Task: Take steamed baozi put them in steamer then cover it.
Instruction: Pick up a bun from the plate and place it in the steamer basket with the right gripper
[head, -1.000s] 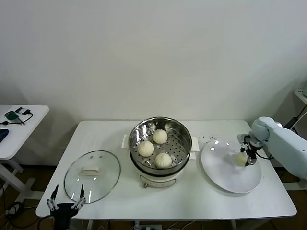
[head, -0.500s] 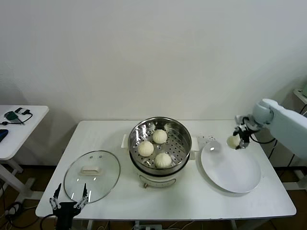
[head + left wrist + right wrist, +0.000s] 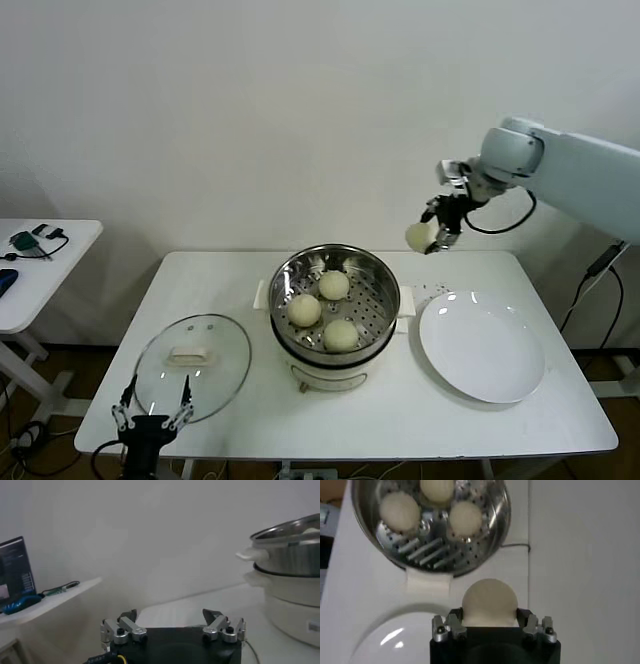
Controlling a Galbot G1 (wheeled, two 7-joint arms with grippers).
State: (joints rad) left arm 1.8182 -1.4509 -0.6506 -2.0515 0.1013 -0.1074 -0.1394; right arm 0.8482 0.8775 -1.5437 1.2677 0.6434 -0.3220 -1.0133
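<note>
High above the table, to the right of the steamer (image 3: 375, 268), my right gripper (image 3: 432, 238) is shut on a cream-white baozi (image 3: 419, 236). The right wrist view shows that baozi (image 3: 489, 601) clamped between the two fingers (image 3: 454, 619), with the steamer (image 3: 497, 535) below and three baozi (image 3: 399, 510) on its perforated floor. In the head view those three baozi (image 3: 304, 310) sit in the steel basket. The glass cover (image 3: 192, 366) lies flat on the table at front left. My left gripper (image 3: 153, 418) hangs open above the table's front-left edge.
A flat white plate (image 3: 482, 346) lies right of the steamer with nothing on it. A small side table (image 3: 40, 262) with cables stands at far left. The wall runs close behind the table.
My right gripper has lifted the baozi off the plate and carried it up and leftward toward the steamer. The left gripper has moved slightly up and to the right.
</note>
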